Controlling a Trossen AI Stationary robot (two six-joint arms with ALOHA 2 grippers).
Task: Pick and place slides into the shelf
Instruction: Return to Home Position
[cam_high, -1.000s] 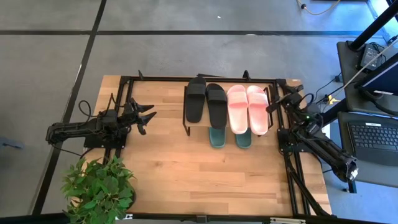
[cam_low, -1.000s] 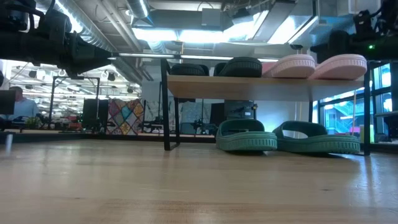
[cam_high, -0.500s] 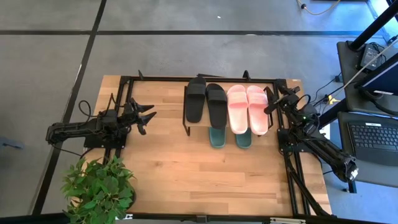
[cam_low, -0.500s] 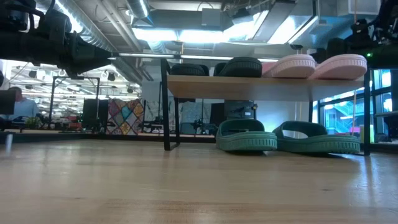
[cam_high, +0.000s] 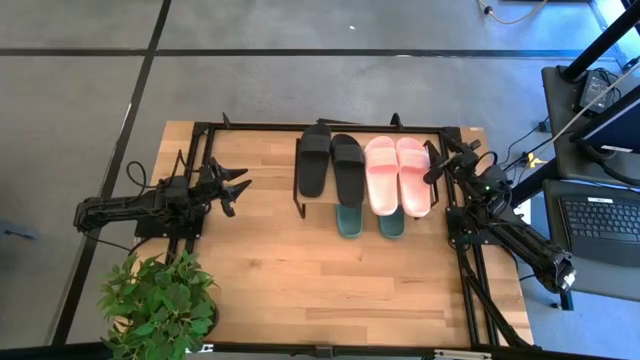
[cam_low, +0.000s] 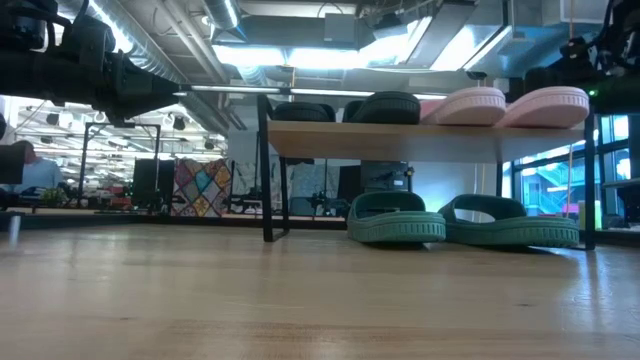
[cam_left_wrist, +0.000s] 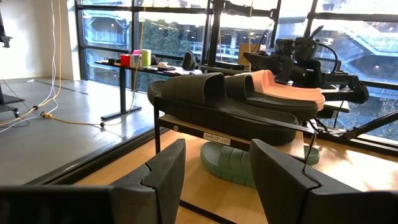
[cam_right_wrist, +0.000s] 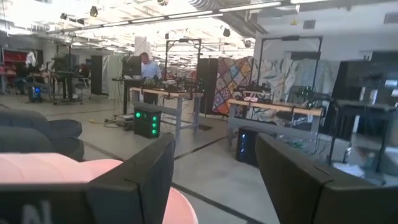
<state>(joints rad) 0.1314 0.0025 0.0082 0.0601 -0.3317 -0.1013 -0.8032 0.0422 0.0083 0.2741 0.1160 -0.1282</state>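
Note:
The shelf (cam_high: 300, 196) stands at the table's far middle, and its upper board (cam_low: 400, 140) carries four slides. The black pair (cam_high: 332, 167) lies on the left and the light pink pair (cam_high: 398, 175) on the right. The dark green pair (cam_low: 460, 222) rests soles down on the table under the board. My right gripper (cam_high: 440, 165) hovers open at the pink pair's right edge; in its wrist view (cam_right_wrist: 214, 140) a pink slide (cam_right_wrist: 68, 174) shows below its fingers. My left gripper (cam_high: 238, 185) waits open to the left of the shelf, facing it (cam_left_wrist: 217, 146).
A potted plant (cam_high: 155, 305) stands at the near left corner. Black frame rails (cam_high: 330, 127) run along the table's far and right sides. A desk with a laptop (cam_high: 600, 215) is beyond the right edge. Bare wood (cam_high: 330, 280) lies in front of the shelf.
My right arm has shifted slightly beside the pink pair, and its gripper has stayed open. The slides, the shelf and my left arm have kept still.

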